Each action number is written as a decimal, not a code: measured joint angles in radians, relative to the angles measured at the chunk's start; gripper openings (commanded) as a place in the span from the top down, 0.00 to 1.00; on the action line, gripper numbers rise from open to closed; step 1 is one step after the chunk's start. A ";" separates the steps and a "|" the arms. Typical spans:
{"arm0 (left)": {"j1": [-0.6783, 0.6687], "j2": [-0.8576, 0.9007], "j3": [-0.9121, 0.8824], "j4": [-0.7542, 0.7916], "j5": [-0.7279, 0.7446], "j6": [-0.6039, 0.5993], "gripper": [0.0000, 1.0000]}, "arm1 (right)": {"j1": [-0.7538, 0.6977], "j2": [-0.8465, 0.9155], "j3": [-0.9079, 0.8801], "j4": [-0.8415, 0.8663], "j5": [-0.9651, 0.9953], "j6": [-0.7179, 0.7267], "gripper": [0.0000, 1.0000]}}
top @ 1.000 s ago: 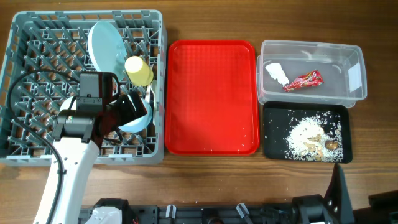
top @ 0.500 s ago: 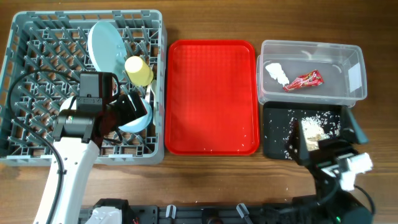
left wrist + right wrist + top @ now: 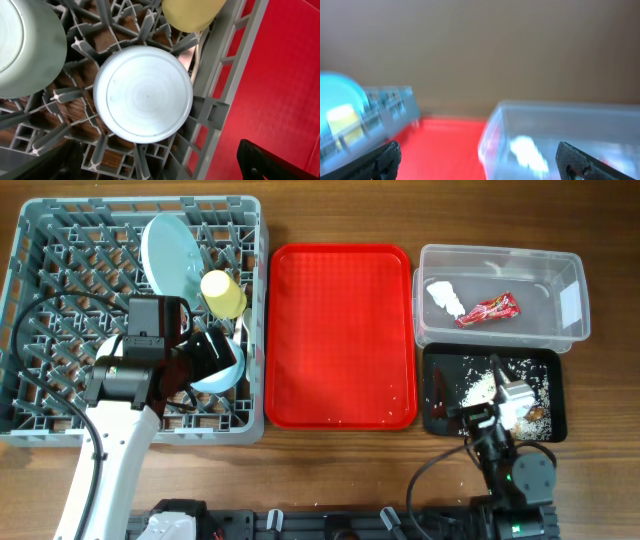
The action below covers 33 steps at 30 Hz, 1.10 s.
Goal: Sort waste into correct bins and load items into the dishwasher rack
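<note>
- My left pincer [image 3: 212,352] is released, its fingers spread wide and clasping nothing; it hovers over the near right part of the dishwasher rack [image 3: 60,270]
- Directly beneath it a pale green-blue bowl [image 3: 143,94] sits upside down among the pegs, its base ring facing up at me; neither of my fingers touches it
- Just beyond the bowl the small yellow cup [image 3: 222,293] lies in the rack near its right wall; beside that, further left, the light blue plate [image 3: 170,255] stands tilted on edge between the pegs
- My right pincer [image 3: 477,150] is released too, its fingers far apart with nothing between them; it is held level well above the black tray [image 3: 435,360] at the near right of the table [image 3: 330,210]
- The white and brown food scraps [image 3: 482,387] lie scattered in that black tray, partly hidden under my right wrist
- Behind the black tray and touching it stands the clear tub [image 3: 570,300]; inside lie the crumpled white tissue [image 3: 445,297] to the left and the shiny red wrapper [image 3: 488,308] just right of it, close but apart
- Between rack and bins lies the flat red tray [image 3: 340,335], carrying only a few white specks near its front right corner
- My right wrist view is blurred; I make out the tub wall, the red tray and the far rack, little more
</note>
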 measured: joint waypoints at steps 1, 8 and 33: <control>0.000 0.000 0.000 0.000 0.000 0.000 0.00 | 0.000 0.000 0.000 -0.037 0.000 -0.005 0.00; 0.000 0.000 0.000 0.000 -0.001 0.000 0.00 | 0.000 0.000 0.000 -0.048 0.034 -0.039 0.00; 0.000 0.000 0.000 0.000 -0.001 0.000 0.00 | -0.028 0.000 0.000 -0.048 0.046 -0.047 0.00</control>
